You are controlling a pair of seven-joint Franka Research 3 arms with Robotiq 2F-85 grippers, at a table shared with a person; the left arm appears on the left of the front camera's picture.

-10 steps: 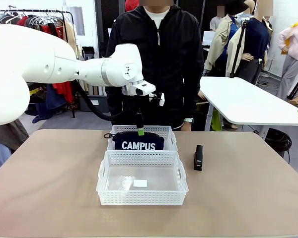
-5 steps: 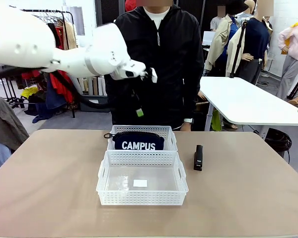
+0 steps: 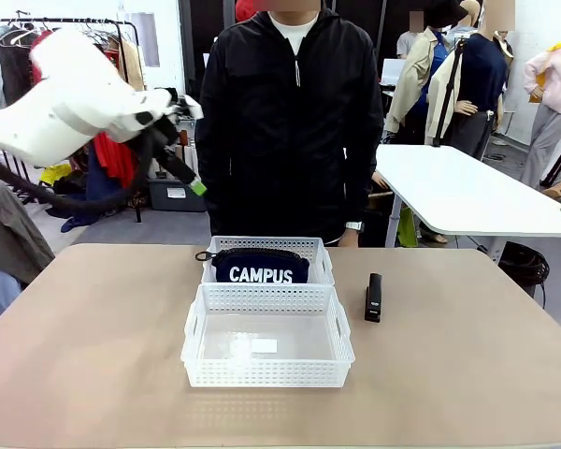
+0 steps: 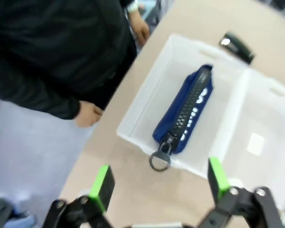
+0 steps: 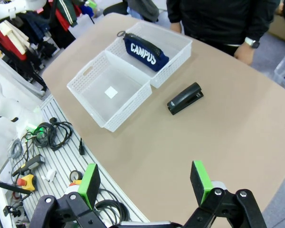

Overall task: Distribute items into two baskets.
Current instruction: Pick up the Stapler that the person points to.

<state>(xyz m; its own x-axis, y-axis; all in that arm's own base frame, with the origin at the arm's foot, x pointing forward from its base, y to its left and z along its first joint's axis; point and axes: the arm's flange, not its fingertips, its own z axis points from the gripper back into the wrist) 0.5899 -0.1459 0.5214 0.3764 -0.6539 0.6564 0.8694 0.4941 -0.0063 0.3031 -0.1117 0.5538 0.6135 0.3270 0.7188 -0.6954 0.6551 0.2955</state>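
The navy pouch [image 3: 262, 268] with white "CAMPUS" lettering lies in the far basket [image 3: 316, 249]. Right in front of it, the near basket [image 3: 266, 372] holds only a small white label. The black stapler [image 3: 374, 297] rests on the table to the right of both baskets. My left gripper [image 3: 189, 176] hangs open and holds nothing, high up and off to the left of the baskets. Its wrist view looks down on the pouch [image 4: 186, 114], the far basket [image 4: 147, 92] and the stapler [image 4: 235, 44]. My right gripper [image 5: 145, 183] is open, high above the table, off to the side of the stapler [image 5: 185, 98], pouch [image 5: 145, 51] and near basket [image 5: 109, 92].
A person in a black jacket stands at the far edge, one hand [image 4: 88, 114] hanging near the table. Bare tabletop [image 3: 93, 337] lies either side of the baskets. Cables and tools [image 5: 52, 137] lie beyond the table's edge. A white table [image 3: 467, 192] stands back right.
My left arm has risen from just above the pouch in the far basket and swung up and to the left. The pouch stays in the basket; the stapler has not moved.
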